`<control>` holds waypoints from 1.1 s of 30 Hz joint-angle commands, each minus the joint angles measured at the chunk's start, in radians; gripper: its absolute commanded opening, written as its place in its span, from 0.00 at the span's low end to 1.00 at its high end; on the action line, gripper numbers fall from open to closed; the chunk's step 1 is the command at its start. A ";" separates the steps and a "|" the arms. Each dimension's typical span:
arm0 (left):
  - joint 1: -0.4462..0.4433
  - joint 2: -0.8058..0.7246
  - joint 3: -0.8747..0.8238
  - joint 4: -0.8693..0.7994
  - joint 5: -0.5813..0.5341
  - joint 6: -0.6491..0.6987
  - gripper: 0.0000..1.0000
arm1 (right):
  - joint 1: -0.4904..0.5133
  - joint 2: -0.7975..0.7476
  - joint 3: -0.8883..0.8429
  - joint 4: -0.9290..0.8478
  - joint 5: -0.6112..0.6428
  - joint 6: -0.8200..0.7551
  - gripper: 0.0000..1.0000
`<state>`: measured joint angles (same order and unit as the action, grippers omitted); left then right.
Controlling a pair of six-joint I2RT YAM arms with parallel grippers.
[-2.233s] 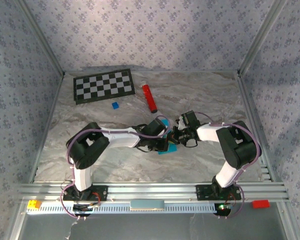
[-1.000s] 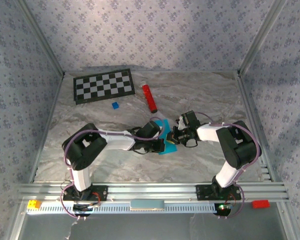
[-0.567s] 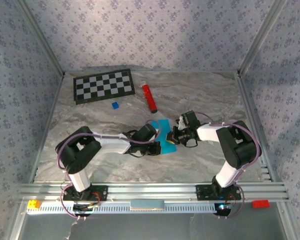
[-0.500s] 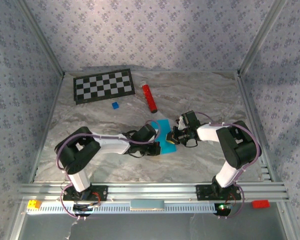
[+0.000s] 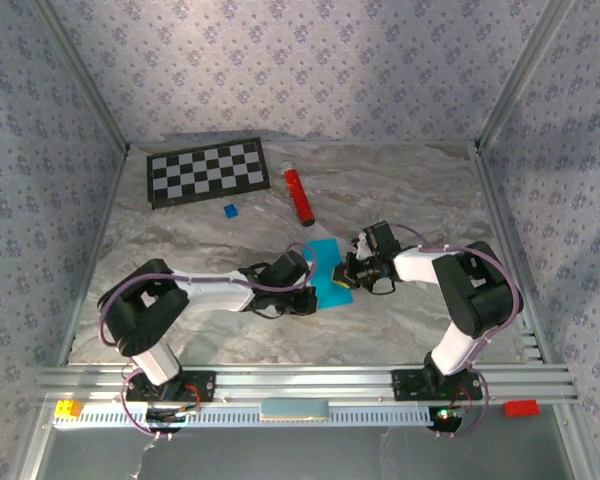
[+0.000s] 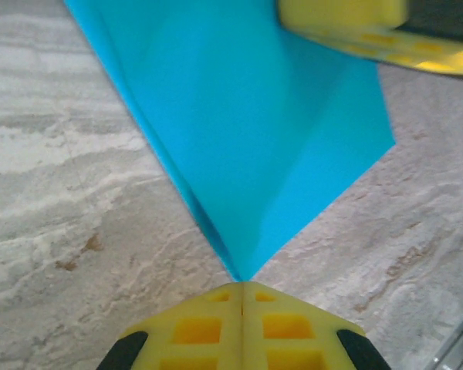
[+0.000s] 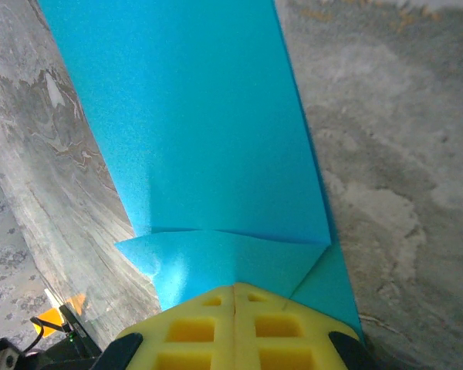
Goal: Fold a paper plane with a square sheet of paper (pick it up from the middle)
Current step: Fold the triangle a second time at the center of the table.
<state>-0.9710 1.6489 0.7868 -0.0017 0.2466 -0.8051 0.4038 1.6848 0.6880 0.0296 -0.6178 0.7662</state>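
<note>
Square sheet of paper (image 5: pixel 330 283), smooth cyan, part-folded, is stretching between left pincer (image 6: pixel 241 287), pinching its pointed corner, and right pincer (image 7: pixel 235 287), pinching a folded edge.

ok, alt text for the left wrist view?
Closed yellow left gripper at bottom centre pinches the pointed tip of a folded cyan-blue paper, which widens upward over the grey marbled table. The right gripper's yellow fingers sit on it at top right.

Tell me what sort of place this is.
Most likely a robot test cell in a lab: a boxed-in tabletop with patterned walls, an aluminium rail with a left arm and a right arm bolted on, and a checkerboard calibration board at the back.
</note>
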 commanded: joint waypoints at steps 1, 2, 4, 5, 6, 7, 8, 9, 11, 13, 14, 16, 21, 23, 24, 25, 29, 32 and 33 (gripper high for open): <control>0.000 -0.042 0.024 0.029 0.005 0.007 0.00 | -0.007 0.034 -0.019 -0.111 0.095 -0.010 0.00; 0.004 -0.035 0.036 0.036 0.005 0.007 0.00 | -0.006 0.033 -0.020 -0.110 0.095 -0.008 0.00; 0.011 -0.008 0.067 0.038 0.013 0.011 0.00 | -0.005 0.034 -0.021 -0.109 0.095 -0.007 0.00; 0.014 0.013 0.086 0.038 0.023 0.015 0.00 | -0.005 0.034 -0.020 -0.108 0.096 -0.008 0.00; 0.014 0.031 0.103 0.039 0.030 0.018 0.00 | -0.005 0.034 -0.019 -0.108 0.094 -0.007 0.00; 0.014 0.052 0.121 0.039 0.035 0.022 0.00 | -0.005 0.034 -0.021 -0.109 0.095 -0.007 0.00; 0.014 0.075 0.137 0.036 0.037 0.022 0.00 | -0.005 0.035 -0.019 -0.109 0.095 -0.007 0.00; 0.014 0.093 0.149 0.027 0.033 0.020 0.00 | -0.005 0.035 -0.019 -0.108 0.095 -0.007 0.00; 0.015 0.130 0.164 0.006 0.027 0.018 0.00 | -0.005 0.036 -0.019 -0.108 0.095 -0.008 0.00; 0.014 0.147 0.154 0.003 0.028 0.006 0.00 | -0.005 0.036 -0.022 -0.107 0.097 -0.007 0.00; 0.013 0.153 0.139 0.004 0.026 -0.006 0.00 | -0.005 0.036 -0.024 -0.106 0.099 -0.008 0.00; 0.012 0.154 0.104 0.004 0.023 -0.026 0.00 | -0.007 0.036 -0.024 -0.108 0.099 -0.010 0.00; 0.005 0.108 -0.018 0.064 0.029 -0.084 0.00 | -0.012 0.040 -0.029 -0.108 0.099 -0.014 0.00; -0.004 0.089 -0.050 0.080 0.039 -0.095 0.00 | -0.015 0.042 -0.029 -0.110 0.099 -0.015 0.00; -0.007 0.085 -0.056 0.081 0.045 -0.096 0.00 | -0.016 0.041 -0.029 -0.110 0.099 -0.016 0.00; -0.012 0.082 -0.060 0.077 0.051 -0.094 0.00 | -0.017 0.041 -0.029 -0.111 0.099 -0.016 0.00; -0.030 0.067 -0.066 0.046 0.042 -0.099 0.00 | -0.020 0.041 -0.026 -0.114 0.099 -0.020 0.00; -0.038 0.047 -0.076 0.021 0.016 -0.114 0.00 | -0.021 0.039 -0.026 -0.114 0.098 -0.020 0.00; -0.039 0.039 -0.081 0.015 0.010 -0.119 0.00 | -0.022 0.041 -0.026 -0.115 0.098 -0.020 0.00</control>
<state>-0.9878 1.7069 0.7456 0.1490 0.2516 -0.9016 0.4007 1.6852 0.6880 0.0246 -0.6254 0.7662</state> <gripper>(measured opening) 0.045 0.052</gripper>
